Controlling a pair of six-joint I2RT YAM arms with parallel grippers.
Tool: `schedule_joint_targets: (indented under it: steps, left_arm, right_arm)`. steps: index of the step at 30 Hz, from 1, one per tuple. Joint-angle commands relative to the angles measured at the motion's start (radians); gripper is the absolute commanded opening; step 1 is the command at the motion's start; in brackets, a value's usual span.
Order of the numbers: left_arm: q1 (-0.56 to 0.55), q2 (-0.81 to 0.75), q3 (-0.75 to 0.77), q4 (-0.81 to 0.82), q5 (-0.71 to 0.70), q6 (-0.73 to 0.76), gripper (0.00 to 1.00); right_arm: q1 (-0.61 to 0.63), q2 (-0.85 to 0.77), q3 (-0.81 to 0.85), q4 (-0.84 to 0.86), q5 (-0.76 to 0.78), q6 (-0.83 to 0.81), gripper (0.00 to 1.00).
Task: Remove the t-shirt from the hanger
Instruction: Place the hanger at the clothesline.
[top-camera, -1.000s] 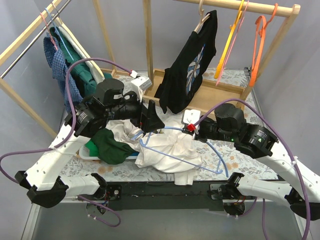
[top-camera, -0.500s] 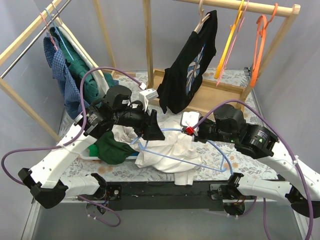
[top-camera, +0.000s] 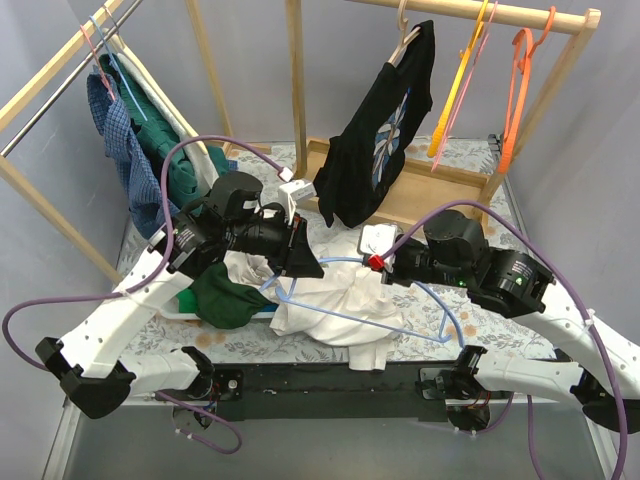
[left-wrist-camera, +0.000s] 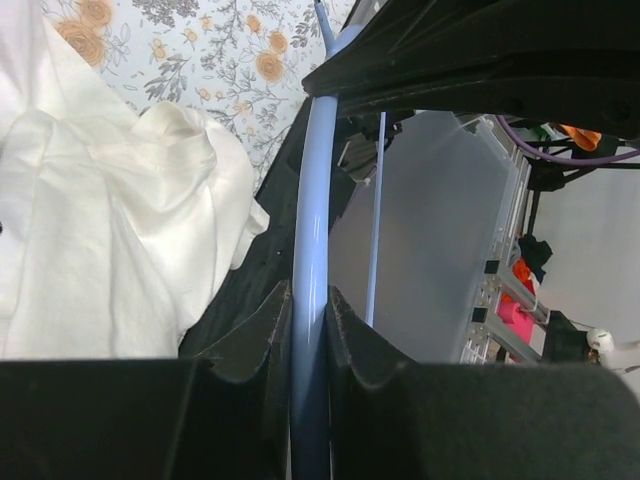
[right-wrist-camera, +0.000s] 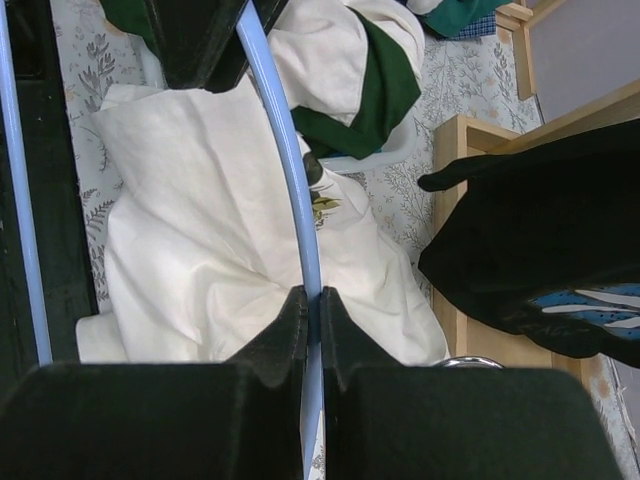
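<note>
White t-shirt is bunched flat on the worktop, dead centre just ahead of the 2 arm bases. The light blue hanger is held in the air above it. None of the hanger is inside the fabric; the bottom bar and one corner stick out toward 4 o'clock of the shirt. Left gripper comes in from 10 o'clock, jaws pinched tight on the hanger bar, nothing else in them. Right gripper comes in from 2 o'clock, jaws also clamped hard on the hanger, bar running straight between the fingers. In the top view the 2 grippers face each other over the shirt's far edge, near but not touching. Dark green garment sits at 9 o'clock of the shirt, touching it. A black t-shirt hangs on the wooden rack at 12 o'clock, with a yellow hanger and orange hangers further along toward 1 o'clock. Blue checked shirt hangs on the side rack at 10 o'clock, well apart.
</note>
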Motion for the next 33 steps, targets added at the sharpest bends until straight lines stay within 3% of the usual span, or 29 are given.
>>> schedule_joint_targets:
  steps: [1, 3, 4, 7, 13, 17, 23, 25, 33]
  left_arm:
    - [-0.004, -0.048, 0.037, -0.016, -0.091, 0.037, 0.00]
    - [-0.004, -0.068, 0.063, -0.030, -0.149, 0.050, 0.00]
    - [-0.004, -0.076, 0.092, -0.045, -0.176, 0.063, 0.00]
    - [-0.004, -0.127, 0.129, -0.070, -0.232, 0.073, 0.00]
    - [-0.004, -0.257, 0.146, -0.114, -0.373, 0.047, 0.00]
    - [-0.004, -0.318, 0.189, -0.142, -0.478, 0.059, 0.00]
    - [-0.004, -0.407, 0.328, -0.049, -0.579, 0.086, 0.00]
    - [-0.004, -0.410, 0.339, -0.024, -0.704, 0.113, 0.00]
    - [-0.004, -0.289, 0.226, 0.133, -0.984, 0.171, 0.00]
  right_arm:
    - [0.004, -0.006, 0.034, 0.131, 0.074, 0.045, 0.17]
    - [0.004, -0.017, 0.031, 0.164, 0.135, 0.068, 0.37]
    - [0.004, -0.021, 0.028, 0.175, 0.172, 0.084, 0.59]
    - [0.004, -0.017, 0.038, 0.174, 0.327, 0.143, 0.66]
    - [0.004, -0.079, 0.024, 0.198, 0.507, 0.242, 0.67]
    - [0.004, -0.155, 0.011, 0.223, 0.524, 0.284, 0.68]
    - [0.004, -0.185, -0.015, 0.174, 0.562, 0.295, 0.67]
    - [0.004, -0.189, -0.027, 0.178, 0.545, 0.308, 0.67]
    - [0.004, -0.169, -0.061, 0.194, 0.498, 0.347, 0.66]
